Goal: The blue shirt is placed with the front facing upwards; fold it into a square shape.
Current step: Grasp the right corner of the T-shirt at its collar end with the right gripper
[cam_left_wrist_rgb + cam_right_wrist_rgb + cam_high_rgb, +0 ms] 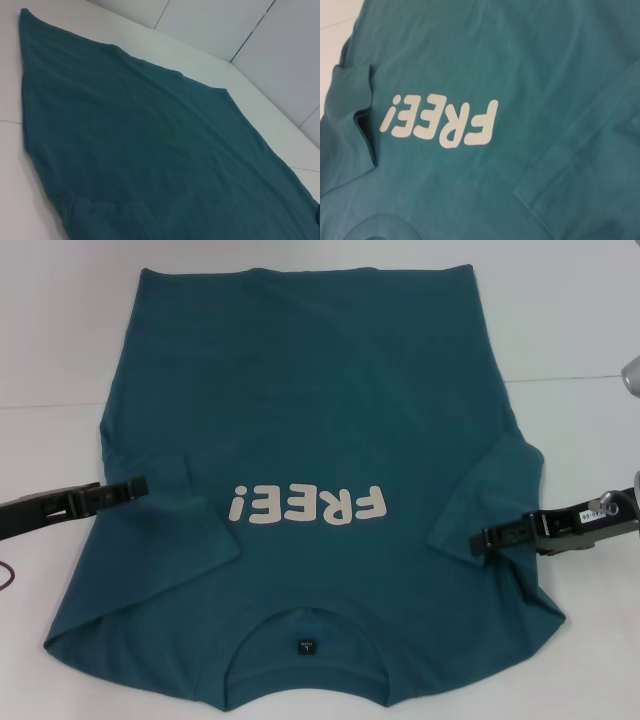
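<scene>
Soft teal blue shirt (300, 410) flat, both sleeves folded inward, left gripper (135, 486) and right gripper (482, 538) jaws open.

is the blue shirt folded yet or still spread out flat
Mostly spread flat, front up: the blue shirt shows its full body and lettering; only both sleeves are tucked inward.

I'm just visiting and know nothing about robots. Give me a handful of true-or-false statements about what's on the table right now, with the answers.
1. The blue shirt lies print side up. True.
2. The collar is at the far edge of the table, away from the robot. False: the collar and its label are at the near edge.
3. The left gripper and right gripper are at opposite sides of the shirt. True.
4. Both sleeves stick straight out. False: they are folded in over the body.
5. The shirt is already folded into a square. False: its body still lies at full length.
</scene>
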Robot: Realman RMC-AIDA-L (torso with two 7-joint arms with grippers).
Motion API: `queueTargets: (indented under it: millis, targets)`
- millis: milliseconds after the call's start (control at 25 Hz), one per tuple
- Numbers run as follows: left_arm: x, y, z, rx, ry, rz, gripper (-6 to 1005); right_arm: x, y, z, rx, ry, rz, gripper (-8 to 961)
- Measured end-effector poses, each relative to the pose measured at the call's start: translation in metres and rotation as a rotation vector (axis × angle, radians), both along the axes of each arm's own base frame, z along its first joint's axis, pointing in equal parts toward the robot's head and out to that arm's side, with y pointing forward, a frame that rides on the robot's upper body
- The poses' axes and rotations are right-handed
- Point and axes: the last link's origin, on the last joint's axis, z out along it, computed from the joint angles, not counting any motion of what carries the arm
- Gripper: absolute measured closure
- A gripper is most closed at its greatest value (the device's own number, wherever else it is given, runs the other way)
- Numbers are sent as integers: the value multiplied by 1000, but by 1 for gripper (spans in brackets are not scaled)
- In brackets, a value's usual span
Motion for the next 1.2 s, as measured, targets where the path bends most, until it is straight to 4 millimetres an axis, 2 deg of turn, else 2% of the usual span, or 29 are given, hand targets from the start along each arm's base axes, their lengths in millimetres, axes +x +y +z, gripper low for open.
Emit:
queueTargets:
  millis: [800, 1200]
  targets:
    - [0, 1, 0, 4, 3, 3, 123, -24, 17, -9, 14, -4, 68, 38]
    - [-1, 1, 0, 7, 5, 8, 124, -9, 6, -12, -12, -23, 32, 41]
